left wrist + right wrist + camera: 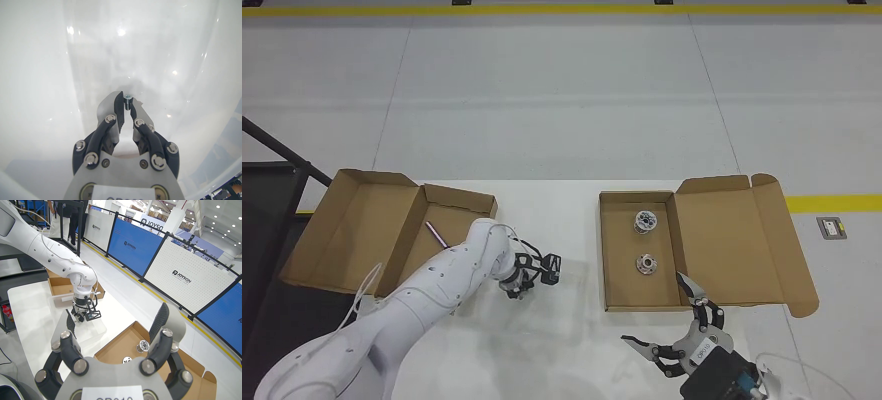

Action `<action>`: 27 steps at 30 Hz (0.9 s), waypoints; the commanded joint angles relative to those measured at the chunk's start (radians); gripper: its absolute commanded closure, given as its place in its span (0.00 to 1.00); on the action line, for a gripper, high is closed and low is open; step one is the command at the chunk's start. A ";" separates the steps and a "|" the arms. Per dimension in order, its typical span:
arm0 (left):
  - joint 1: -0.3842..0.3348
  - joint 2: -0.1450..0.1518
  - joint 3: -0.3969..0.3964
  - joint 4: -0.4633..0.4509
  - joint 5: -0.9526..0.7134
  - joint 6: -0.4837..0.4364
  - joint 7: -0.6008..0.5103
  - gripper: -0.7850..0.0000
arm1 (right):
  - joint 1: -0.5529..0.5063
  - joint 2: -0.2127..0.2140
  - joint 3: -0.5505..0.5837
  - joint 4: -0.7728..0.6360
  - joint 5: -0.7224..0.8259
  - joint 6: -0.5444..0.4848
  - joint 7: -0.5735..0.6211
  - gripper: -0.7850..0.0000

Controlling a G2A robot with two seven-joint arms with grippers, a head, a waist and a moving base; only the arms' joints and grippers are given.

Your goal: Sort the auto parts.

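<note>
Left gripper (127, 108): fingers were closed on a small bolt (127, 100), its head just past the tips and its threads between the pads.
Right gripper (116, 311): fingers were spread wide with nothing between them.
Right box (617, 250): lay just beyond the right fingertips and held a far round part (644, 221) and a near round part (647, 264). In the right wrist view both were partly hidden by that gripper.
Surface under the left fingers: was glossy white and too blurred to tell table from tray.
</note>
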 commanded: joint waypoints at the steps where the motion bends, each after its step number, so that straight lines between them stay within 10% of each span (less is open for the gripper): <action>1: -0.004 0.006 -0.001 0.003 0.001 0.000 0.027 1.00 | 0.000 0.000 0.000 0.000 0.000 0.000 0.000 0.00; 14: -0.008 0.159 -0.064 -0.080 0.059 0.002 0.295 1.00 | 0.000 0.000 0.000 0.000 0.000 0.000 0.000 0.00; 27: 0.289 0.503 -0.412 -0.451 0.130 0.280 0.423 1.00 | 0.000 0.000 0.000 0.000 0.000 0.000 0.000 0.00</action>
